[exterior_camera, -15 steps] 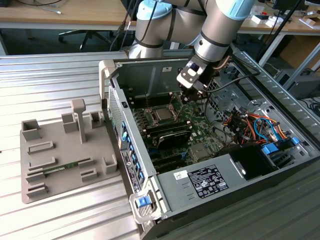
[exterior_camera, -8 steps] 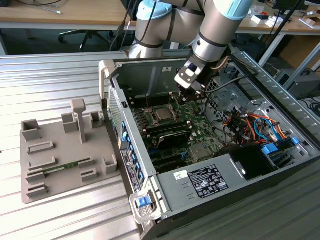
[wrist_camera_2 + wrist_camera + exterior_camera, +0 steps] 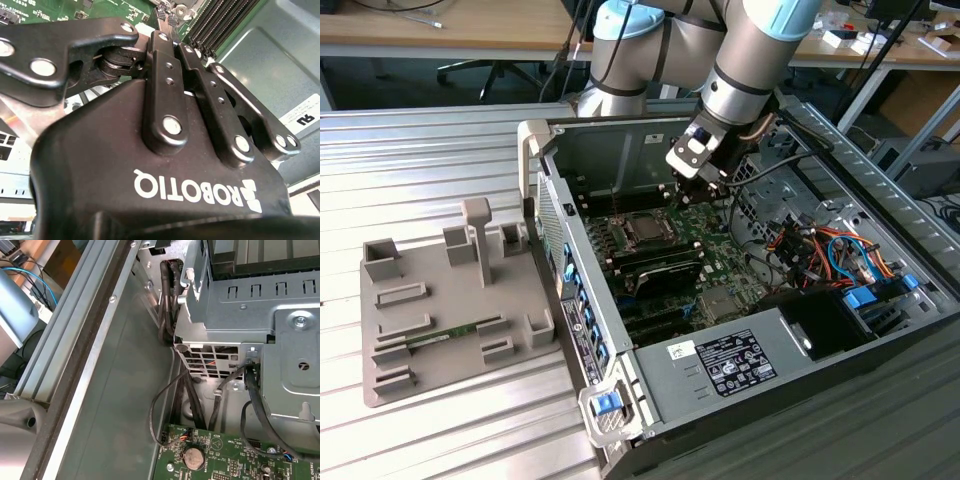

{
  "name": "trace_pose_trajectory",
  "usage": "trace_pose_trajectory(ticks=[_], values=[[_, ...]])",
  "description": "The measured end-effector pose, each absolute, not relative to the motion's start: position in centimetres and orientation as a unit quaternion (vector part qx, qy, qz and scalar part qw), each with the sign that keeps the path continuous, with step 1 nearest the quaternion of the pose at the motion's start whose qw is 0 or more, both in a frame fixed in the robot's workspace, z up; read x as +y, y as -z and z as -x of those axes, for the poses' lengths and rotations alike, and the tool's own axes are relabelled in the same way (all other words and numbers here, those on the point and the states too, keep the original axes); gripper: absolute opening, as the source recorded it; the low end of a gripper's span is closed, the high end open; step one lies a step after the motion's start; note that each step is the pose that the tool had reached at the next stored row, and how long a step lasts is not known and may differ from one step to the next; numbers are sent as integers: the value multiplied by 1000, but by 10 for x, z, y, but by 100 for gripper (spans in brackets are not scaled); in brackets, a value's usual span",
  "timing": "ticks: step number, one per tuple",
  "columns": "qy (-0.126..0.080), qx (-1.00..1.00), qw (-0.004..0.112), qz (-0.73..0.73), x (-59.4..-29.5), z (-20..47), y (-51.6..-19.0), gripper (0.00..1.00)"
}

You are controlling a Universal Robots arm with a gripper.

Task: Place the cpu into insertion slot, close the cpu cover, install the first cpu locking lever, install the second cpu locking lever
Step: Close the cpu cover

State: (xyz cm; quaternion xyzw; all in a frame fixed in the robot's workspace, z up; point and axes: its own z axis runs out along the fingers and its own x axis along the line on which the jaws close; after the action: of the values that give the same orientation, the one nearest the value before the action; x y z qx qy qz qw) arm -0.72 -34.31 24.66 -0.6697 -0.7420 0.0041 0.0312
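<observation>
The small flat silver-grey cpu (image 3: 646,231) lies in the square, silver-rimmed black insertion slot (image 3: 627,224) on the green circuit board (image 3: 710,228). My black claw (image 3: 694,186) hangs near that slot, toward the exterior view's right, my wrist tilted down into the open grey computer case (image 3: 620,150). In the second wrist view its fingers (image 3: 161,55) are pressed together. The case rests on a ribbed metal surface (image 3: 420,170). I cannot tell whether anything is pinched between the tips.

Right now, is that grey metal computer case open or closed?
Open. The grey metal computer case has no panel over its upward side, so the green circuit board and coloured cables inside show.
</observation>
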Motion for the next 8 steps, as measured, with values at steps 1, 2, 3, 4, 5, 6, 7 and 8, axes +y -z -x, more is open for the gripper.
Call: trace_pose_trajectory(ticks=[1,2,3,4,5,6,7,8], values=[[-4,-742,31,670,-343,7,-247,10],[-4,-742,31,670,-343,7,-247,10],[-4,-742,31,670,-343,7,-247,10],[-4,-742,31,670,-343,7,-247,10],[-4,-742,31,670,-343,8,-247,10],[-4,-742,31,670,-343,8,-247,10],[-4,-742,31,670,-343,10,-247,10],[-4,-742,31,670,-343,13,-246,10]])
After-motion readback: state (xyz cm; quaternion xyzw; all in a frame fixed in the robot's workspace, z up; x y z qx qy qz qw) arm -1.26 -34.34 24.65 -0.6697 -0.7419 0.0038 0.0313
